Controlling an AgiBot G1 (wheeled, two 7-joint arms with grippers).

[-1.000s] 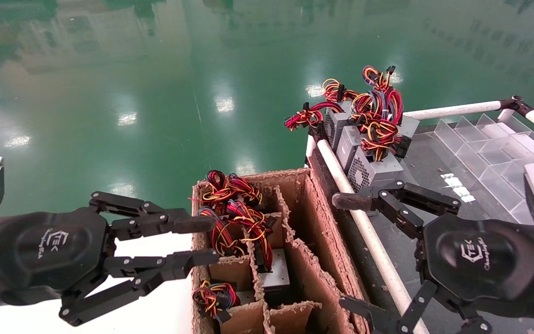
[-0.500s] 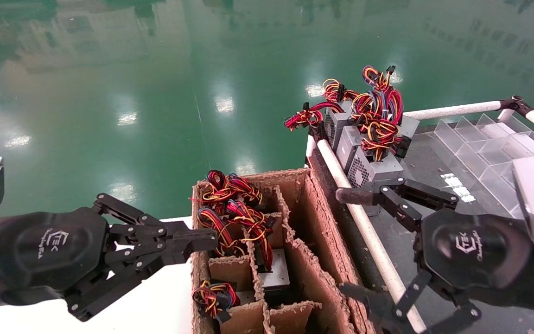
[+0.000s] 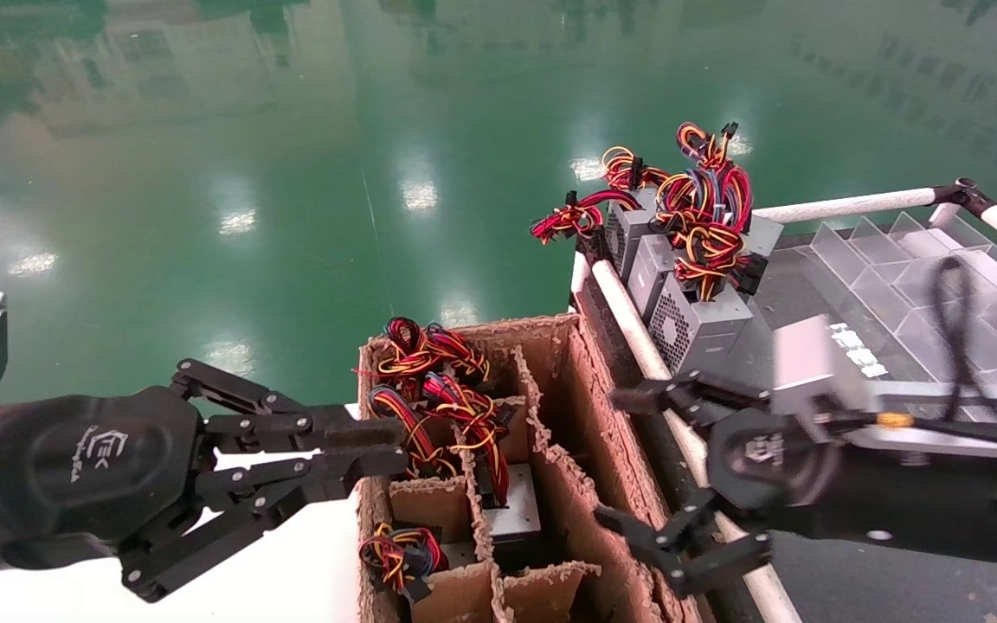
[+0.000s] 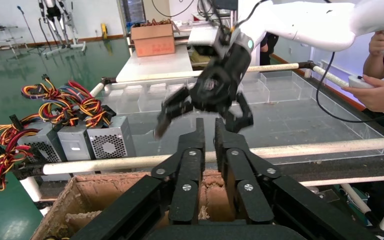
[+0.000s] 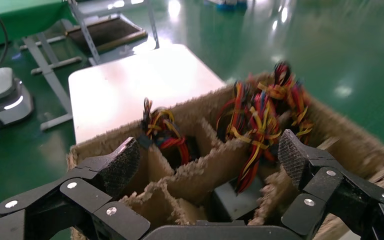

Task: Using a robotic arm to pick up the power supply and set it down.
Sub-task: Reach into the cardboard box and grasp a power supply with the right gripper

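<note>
The right tool [image 3: 646, 472] hung open just beside the cardboard box [image 3: 568, 415], fingers spread wide. The power supply [image 3: 511, 510] lay inside the box, below that tool (wires looped nearby). The left tool [image 3: 373, 446] was nearly closed, empty.

Motion blur smears the right pincer [image 3: 637, 472] and its forearm in the head view, leaving the wrist logo unreadable. The cardboard box [image 3: 585, 407] runs off the bottom edge, its near cells unseen. Inside, wire bundles [image 3: 429, 389] cover the power supplies beneath; only two grey tops show between dividers, and how many units remain cannot be told. The left pincer [image 3: 377, 450] has its arm cut by the left edge. In the left wrist view, a person's hand [image 4: 380, 92] holding a white device enters from the right edge, the body out of view.
</note>
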